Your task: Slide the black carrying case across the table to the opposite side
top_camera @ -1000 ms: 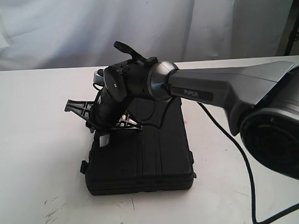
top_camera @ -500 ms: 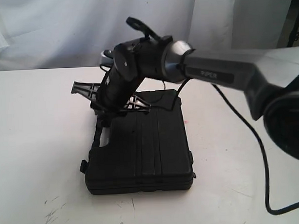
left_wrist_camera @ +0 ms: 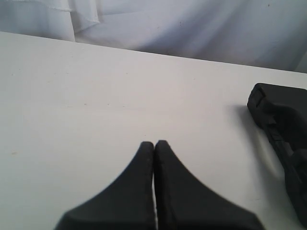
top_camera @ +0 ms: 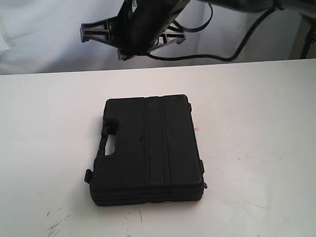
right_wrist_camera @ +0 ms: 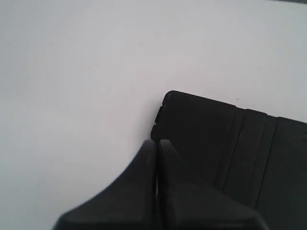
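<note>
The black case (top_camera: 154, 150) lies flat on the white table (top_camera: 263, 119), near the middle, with its handle cutout (top_camera: 110, 146) on the left and its ribbed lid up. My right arm (top_camera: 143, 17) hangs high above the table's far edge, well clear of the case. In the right wrist view my right gripper (right_wrist_camera: 156, 142) is shut with nothing in it, and a corner of the case (right_wrist_camera: 230, 139) lies below it. My left gripper (left_wrist_camera: 154, 143) is shut and empty over bare tabletop, with one end of the case (left_wrist_camera: 280, 115) off to its side.
A white curtain (top_camera: 49, 34) hangs behind the table. The right arm's black cable (top_camera: 234, 52) loops in the air at the back. Dark scuffs (top_camera: 55, 222) mark the front left of the tabletop, and a tiny red dot (top_camera: 196, 129) sits just right of the case.
My right arm has risen from the case's handle end up and back to the top of the view. The case has stayed where it was.
</note>
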`<state>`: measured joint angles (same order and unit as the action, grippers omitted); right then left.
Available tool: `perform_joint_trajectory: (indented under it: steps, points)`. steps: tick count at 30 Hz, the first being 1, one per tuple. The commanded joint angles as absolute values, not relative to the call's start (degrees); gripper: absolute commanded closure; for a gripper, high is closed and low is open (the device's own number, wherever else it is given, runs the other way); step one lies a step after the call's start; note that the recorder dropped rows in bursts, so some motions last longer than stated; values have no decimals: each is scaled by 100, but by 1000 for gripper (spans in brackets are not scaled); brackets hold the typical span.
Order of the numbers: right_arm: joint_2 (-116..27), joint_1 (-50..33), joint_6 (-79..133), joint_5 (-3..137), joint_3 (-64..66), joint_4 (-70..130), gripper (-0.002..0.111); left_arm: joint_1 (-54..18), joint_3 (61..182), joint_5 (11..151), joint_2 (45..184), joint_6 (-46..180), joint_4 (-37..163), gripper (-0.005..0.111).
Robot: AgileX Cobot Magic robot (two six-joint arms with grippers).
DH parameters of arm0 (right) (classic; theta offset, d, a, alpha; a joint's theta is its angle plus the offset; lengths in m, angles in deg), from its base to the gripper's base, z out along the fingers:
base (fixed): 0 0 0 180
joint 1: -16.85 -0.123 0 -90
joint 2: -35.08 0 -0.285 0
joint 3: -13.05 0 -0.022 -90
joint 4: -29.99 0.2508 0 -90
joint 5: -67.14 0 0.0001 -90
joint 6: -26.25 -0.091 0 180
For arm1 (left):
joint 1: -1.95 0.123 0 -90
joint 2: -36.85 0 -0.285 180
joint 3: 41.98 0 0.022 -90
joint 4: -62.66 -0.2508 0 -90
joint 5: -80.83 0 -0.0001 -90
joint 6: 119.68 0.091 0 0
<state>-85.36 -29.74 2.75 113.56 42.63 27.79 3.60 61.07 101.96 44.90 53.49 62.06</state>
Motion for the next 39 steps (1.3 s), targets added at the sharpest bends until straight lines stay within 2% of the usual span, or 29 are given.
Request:
perform_joint_trajectory:
  steps: [1, 8, 13, 21, 39]
  points:
    - [-7801, -3168, 400, 10723, 3317, 2445, 108, 365, 6081, 10166, 4463, 5331, 6191, 107]
    - [-6413, -3281, 400, 9250, 1500, 2445, 108, 365, 6081, 10166, 4463, 5331, 6191, 107]
    - [-5627, -3281, 400, 9618, 870, 2315, 108, 365, 6081, 10166, 4463, 5331, 6191, 107]
    - [-4804, -3281, 400, 11367, 783, 2147, 108, 365, 6081, 10166, 4463, 5331, 6191, 107]
    - [-3937, -3190, 400, 11603, 760, 1682, 108, 365, 6081, 10166, 4463, 5331, 6191, 107]
